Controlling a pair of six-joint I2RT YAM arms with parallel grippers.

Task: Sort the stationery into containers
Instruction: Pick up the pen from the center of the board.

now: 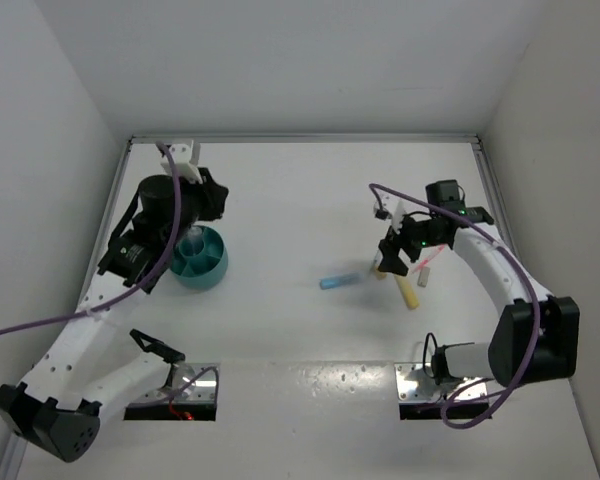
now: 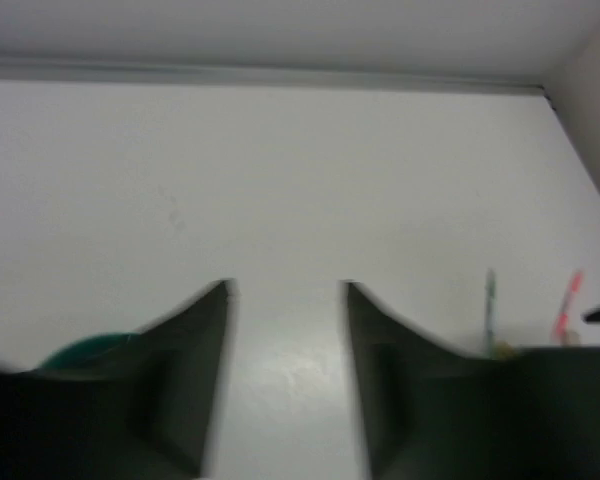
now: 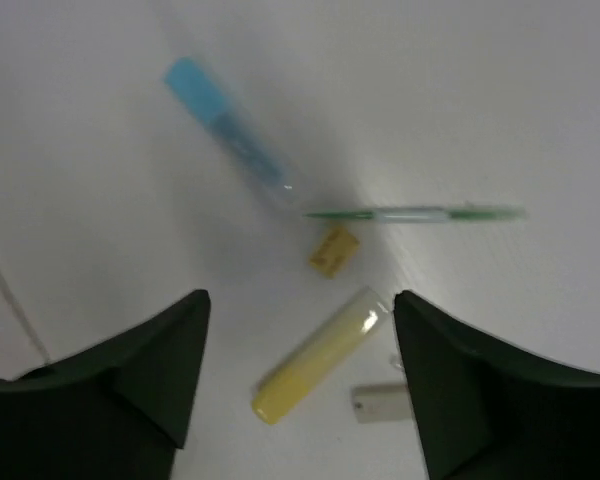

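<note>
The yellow marker (image 3: 320,365) lies on the table (image 1: 300,200) right of centre in the top view. In the right wrist view it sits low in the frame, inside the gap of the right gripper (image 3: 300,310), whose jaws stand wide apart and hold nothing. Its long axis runs on a slant from lower left to upper right, so it lies neither squarely across nor along the line between the fingers; I judge a turn of the wrist would help before closing. Just above its upper end is a small yellow piece (image 3: 334,250), and just right of its lower end a pale scrap (image 3: 378,400). Further up the frame a thin green pen (image 3: 415,212) lies level, its left tip close to the clear end of the blue marker (image 3: 225,130), which slants to the upper left. A pink pen (image 1: 427,268) shows beside the claw in the top view. The right arm is plainly the nearer one. The teal holder (image 1: 205,275) stands well apart at centre left, under the left gripper (image 2: 285,300), also spread and empty-handed. I cannot tell what the holder's compartments contain.
</note>
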